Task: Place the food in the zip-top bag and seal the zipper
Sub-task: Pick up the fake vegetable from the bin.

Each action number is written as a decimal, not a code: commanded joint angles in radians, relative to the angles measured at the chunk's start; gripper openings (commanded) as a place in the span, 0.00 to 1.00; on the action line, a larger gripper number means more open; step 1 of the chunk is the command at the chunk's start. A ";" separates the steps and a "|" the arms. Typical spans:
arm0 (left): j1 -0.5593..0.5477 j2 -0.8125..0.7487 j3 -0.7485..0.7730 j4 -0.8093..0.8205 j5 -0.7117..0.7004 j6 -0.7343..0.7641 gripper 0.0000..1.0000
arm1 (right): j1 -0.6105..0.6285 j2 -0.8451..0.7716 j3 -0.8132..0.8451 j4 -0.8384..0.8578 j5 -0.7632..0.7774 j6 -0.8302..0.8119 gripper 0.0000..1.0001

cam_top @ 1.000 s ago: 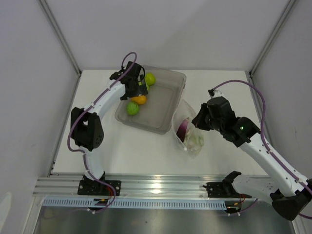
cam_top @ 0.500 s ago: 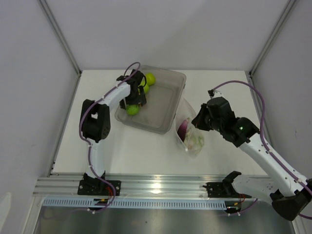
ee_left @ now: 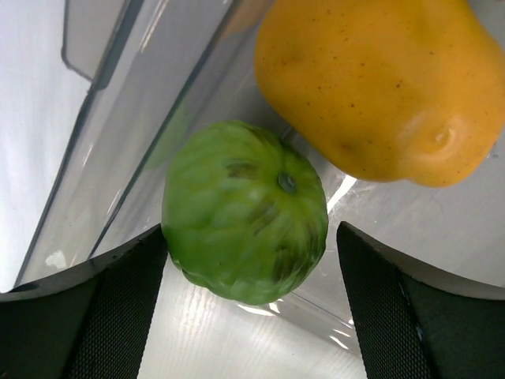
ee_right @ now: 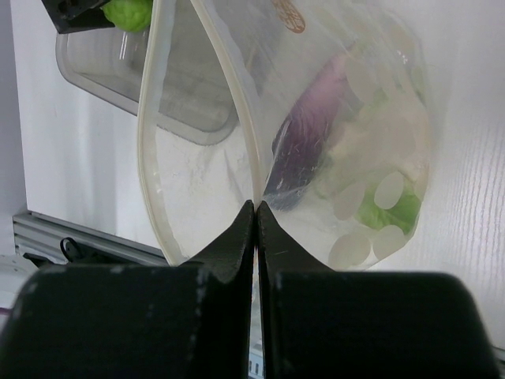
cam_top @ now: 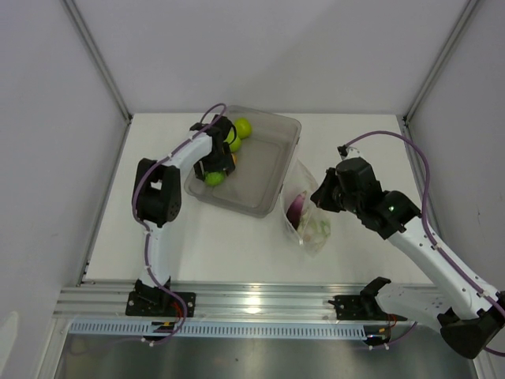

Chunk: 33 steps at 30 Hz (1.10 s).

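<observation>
Two pieces sit in the zip-top bag (ee_right: 146, 142) so far, the purple eggplant (ee_right: 304, 150) and the cauliflower (ee_right: 379, 197). The right gripper (ee_right: 256, 207) is clenched on the zipper (ee_right: 237, 103) strip, holding the mouth open toward the tray (cam_top: 264, 170).

What's new: over the last second we've watched the left gripper (ee_left: 251, 229) drop from above the tray's far corner down into it. Its jaws are now spread either side of the near green fruit (ee_left: 245, 213), not squeezing yet. The orange fruit (ee_left: 371, 87) lies just beside that one, touching or nearly, and two more green fruits (cam_top: 243, 126) sit at the tray's far end. So we reckon a pick is about to happen, with four pieces left to move before any sealing.

Surface is a plain white table (cam_top: 221, 245) with white panels all around and a metal rail (cam_top: 252, 300) along the near edge.
</observation>
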 commanded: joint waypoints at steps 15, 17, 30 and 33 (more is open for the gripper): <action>0.015 -0.027 -0.034 0.024 -0.019 -0.072 0.36 | -0.004 -0.048 0.005 0.021 0.005 0.009 0.00; 0.015 -0.029 -0.038 0.030 -0.017 -0.060 0.15 | -0.004 -0.048 0.003 0.018 0.007 0.010 0.00; -0.007 -0.157 -0.189 0.160 0.064 -0.001 0.01 | -0.004 -0.045 -0.009 0.035 -0.002 0.013 0.00; -0.033 -0.206 -0.193 0.159 0.064 0.007 0.01 | -0.004 -0.045 -0.011 0.036 -0.001 0.016 0.00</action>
